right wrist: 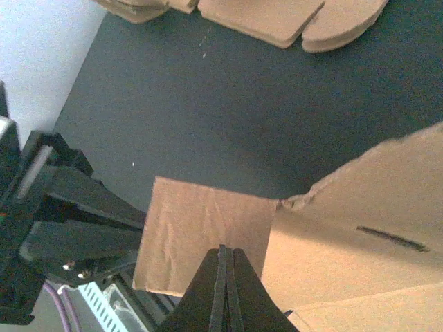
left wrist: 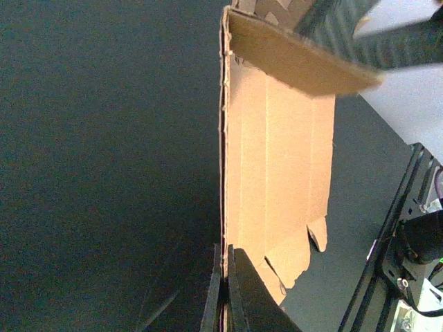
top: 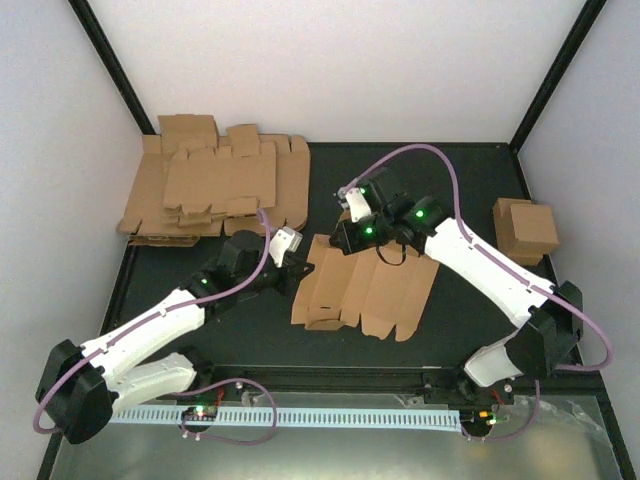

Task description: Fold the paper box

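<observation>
The paper box is a brown cardboard blank held up by its left edge over the middle of the dark table. My left gripper is at its left edge. In the left wrist view the jaws are shut on that thin edge of the blank. My right gripper is at the blank's far left corner. Its fingers are shut together, tips against a raised square flap, with nothing seen between them. That flap stands tilted up at the far end in the left wrist view.
A pile of flat brown blanks lies at the back left, its edges showing in the right wrist view. A folded small box stands at the right edge. White walls enclose the table, and a pale slotted strip runs along the front.
</observation>
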Available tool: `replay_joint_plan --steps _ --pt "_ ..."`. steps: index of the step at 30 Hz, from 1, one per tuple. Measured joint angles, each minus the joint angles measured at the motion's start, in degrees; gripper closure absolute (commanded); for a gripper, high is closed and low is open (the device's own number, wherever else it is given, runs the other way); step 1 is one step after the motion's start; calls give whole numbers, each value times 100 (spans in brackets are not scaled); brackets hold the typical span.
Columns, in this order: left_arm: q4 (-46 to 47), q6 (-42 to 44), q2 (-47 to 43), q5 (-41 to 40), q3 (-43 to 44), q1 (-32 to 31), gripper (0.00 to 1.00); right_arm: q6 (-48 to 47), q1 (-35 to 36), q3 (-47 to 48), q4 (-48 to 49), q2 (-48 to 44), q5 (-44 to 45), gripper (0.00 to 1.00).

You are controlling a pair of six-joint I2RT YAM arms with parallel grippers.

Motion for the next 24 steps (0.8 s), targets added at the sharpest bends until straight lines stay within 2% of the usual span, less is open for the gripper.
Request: replay_joint_plan --steps 7,24 --pt "4 -31 0 9 0 0 98 140 42 -529 393 -37 -254 98" --pt "125 -210 70 249 0 4 99 470 76 -791 1244 74 -282 98"
